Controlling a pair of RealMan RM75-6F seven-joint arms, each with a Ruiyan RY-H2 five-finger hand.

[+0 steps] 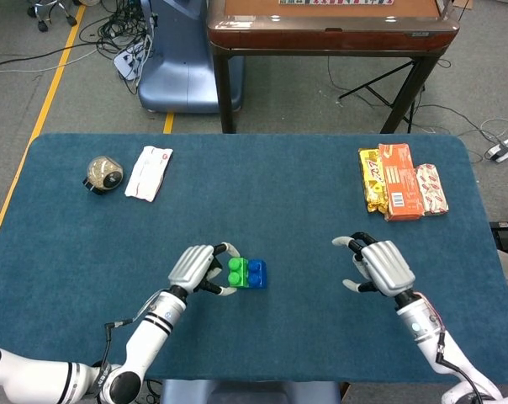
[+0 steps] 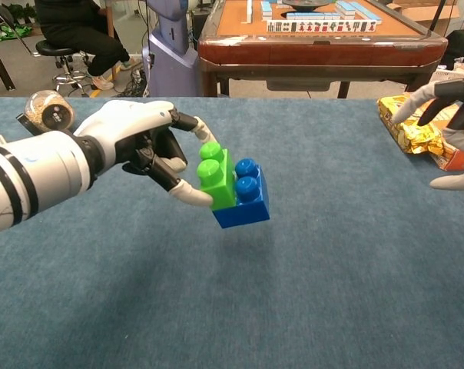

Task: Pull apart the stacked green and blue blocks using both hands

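The green block (image 1: 236, 272) (image 2: 215, 175) sits stacked on the blue block (image 1: 256, 273) (image 2: 243, 204). My left hand (image 1: 198, 268) (image 2: 144, 147) grips the green block from its left side and holds the stack tilted above the blue tabletop (image 1: 262, 210). My right hand (image 1: 378, 267) (image 2: 451, 123) hovers to the right of the stack with its fingers spread and nothing in them, a clear gap away from the blue block.
Snack packets (image 1: 401, 179) (image 2: 424, 127) lie at the back right. A white pouch (image 1: 148, 172) (image 2: 105, 121) and a round jar (image 1: 103, 173) (image 2: 46, 113) lie at the back left. A wooden table (image 1: 330, 25) stands behind.
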